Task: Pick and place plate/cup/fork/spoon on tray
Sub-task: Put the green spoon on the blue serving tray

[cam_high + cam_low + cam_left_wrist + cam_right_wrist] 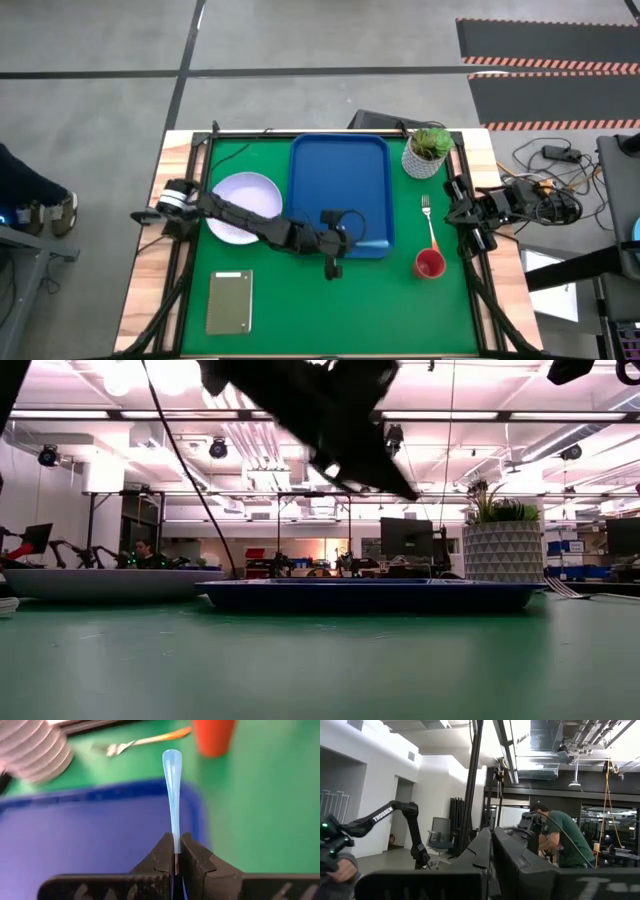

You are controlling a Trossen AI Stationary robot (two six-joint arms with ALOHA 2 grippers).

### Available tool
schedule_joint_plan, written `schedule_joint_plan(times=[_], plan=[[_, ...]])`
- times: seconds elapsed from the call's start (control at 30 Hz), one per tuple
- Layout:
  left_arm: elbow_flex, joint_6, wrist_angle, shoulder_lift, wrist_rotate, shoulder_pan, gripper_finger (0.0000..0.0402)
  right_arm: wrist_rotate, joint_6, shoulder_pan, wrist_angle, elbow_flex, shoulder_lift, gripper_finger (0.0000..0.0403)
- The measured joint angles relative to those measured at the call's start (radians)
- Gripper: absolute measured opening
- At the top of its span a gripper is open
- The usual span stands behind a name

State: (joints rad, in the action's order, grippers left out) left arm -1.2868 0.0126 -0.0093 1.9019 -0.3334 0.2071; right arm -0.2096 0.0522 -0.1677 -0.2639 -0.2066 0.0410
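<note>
My left gripper (352, 232) reaches from the table's left across the lavender plate (245, 208) and is shut on the spoon (172, 795) above the near right part of the dark blue tray (340, 190). In the left wrist view the gripper (175, 842) looks over the tray (75, 835). The spoon's dark bowl is hidden. The red-orange cup (429, 264) stands on the green mat right of the tray. The orange-handled fork (428, 220) lies flat beyond it. My right gripper (470, 215) waits shut at the table's right edge. My left gripper pinches the spoon's light blue handle (174, 837) between its two fingers. The fingers come from the table's left, slanting downward, and the handle runs on ahead along them. Its free end (171, 757) points toward the cup (212, 737). The spoon is lifted clear above the tray.
A white pot with a green plant (428, 150) stands at the far right beside the tray. A grey slab (229, 301) lies near left. Bare green mat (330, 310) lies in front of the tray. People and other arms show in the room beyond.
</note>
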Motion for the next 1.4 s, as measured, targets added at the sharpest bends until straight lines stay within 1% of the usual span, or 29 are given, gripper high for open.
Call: schedule_joint_plan(times=[0.23, 0.43, 0.5, 0.63, 0.7, 0.8, 1.07, 1.27, 1.4], plan=[[0.123, -0.128, -0.003, -0.021, 0.003, -0.102, 0.0001, 0.0, 0.001, 0.0, 0.005, 0.0, 0.0, 0.0009], [0.183, -0.19, -0.002, -0.021, 0.011, -0.127, 0.0002, 0.0, 0.004, 0.0, 0.006, 0.0, 0.0, 0.0009], [0.188, -0.19, 0.0, -0.021, 0.015, -0.127, 0.0002, 0.0, 0.004, 0.0, 0.006, 0.0, 0.0, 0.0009], [0.194, -0.163, 0.024, -0.023, 0.096, -0.127, 0.0002, 0.0, 0.012, 0.0, 0.007, 0.0, 0.0, 0.0009], [0.204, -0.162, 0.059, -0.023, 0.11, -0.126, 0.0003, 0.0, 0.012, 0.0, 0.007, 0.0, 0.0, 0.0009], [0.212, -0.163, 0.086, -0.023, 0.111, -0.126, 0.0003, 0.0, 0.011, 0.0, 0.007, 0.0, 0.0, 0.0009], [0.227, -0.162, 0.087, -0.023, 0.11, -0.127, 0.0003, 0.0, 0.011, 0.0, 0.02, 0.0, 0.0, 0.0009], [0.274, -0.163, 0.182, -0.023, 0.11, -0.127, 0.0004, 0.0, 0.01, 0.0, 0.02, 0.0, 0.0, 0.0009], [0.28, -0.163, 0.193, -0.023, 0.109, -0.127, 0.0004, 0.0, 0.01, 0.0, 0.021, 0.0, 0.0, 0.0009]])
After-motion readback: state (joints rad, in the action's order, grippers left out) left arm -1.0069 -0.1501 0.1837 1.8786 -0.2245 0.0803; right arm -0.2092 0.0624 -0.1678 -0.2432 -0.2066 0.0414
